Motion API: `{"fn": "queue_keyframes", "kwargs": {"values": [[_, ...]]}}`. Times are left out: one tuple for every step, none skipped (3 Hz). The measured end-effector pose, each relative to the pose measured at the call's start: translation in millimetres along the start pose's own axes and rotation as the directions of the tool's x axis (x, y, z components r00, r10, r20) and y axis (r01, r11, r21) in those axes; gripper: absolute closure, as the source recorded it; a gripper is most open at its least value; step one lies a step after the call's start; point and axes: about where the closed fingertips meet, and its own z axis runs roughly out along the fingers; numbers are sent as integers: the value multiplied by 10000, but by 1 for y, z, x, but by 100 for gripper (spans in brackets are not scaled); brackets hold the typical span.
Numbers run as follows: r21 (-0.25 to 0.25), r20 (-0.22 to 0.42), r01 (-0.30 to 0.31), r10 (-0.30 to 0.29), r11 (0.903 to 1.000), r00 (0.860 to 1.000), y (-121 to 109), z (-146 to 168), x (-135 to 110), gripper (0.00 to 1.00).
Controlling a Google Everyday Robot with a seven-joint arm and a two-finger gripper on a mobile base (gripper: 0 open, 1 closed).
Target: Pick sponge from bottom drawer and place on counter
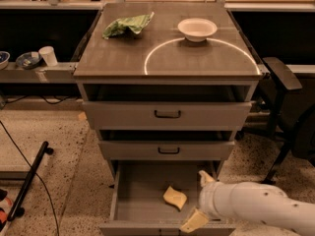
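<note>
Reaching into the open bottom drawer (129, 195) from the right, the claw (195, 200) hangs low at the near right of the drawer. Its two pale fingers are spread wide apart and hold nothing: one tip sits by the drawer's front edge, the other points toward the back. The sponge (175, 197) lies on the drawer floor just beside the claw, to its left, apart from both fingers and not yet between them.

The step in hand looks like the approach to the grasp. To do it well, the claw should slide further left until the sponge sits squarely between the fingers. It should then settle low enough to catch the foam's edges without scraping the floor, and close gently, since soft foam will squash and may slip.

The sponge rests mostly flat with its edges curling. Its long axis seems to run diagonally, from back-left to front-right, with one corner pointing toward the drawer front. Closing across the shorter width would likely hold best.

Farther up, past the two partly open drawers (167, 114), the surface (197, 63) carries a green cloth (127, 26) and a white bowl (197, 28).
</note>
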Motion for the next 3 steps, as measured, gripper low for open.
{"fn": "queue_keyframes", "kwargs": {"values": [[-155,876,596,-581,9981,9945,2,73,-15,0],[-67,1470,165,-153,9998,9890,8,114,-11,0],[-169,1493,264,-235,9995,9885,10,113,-15,0]]}}
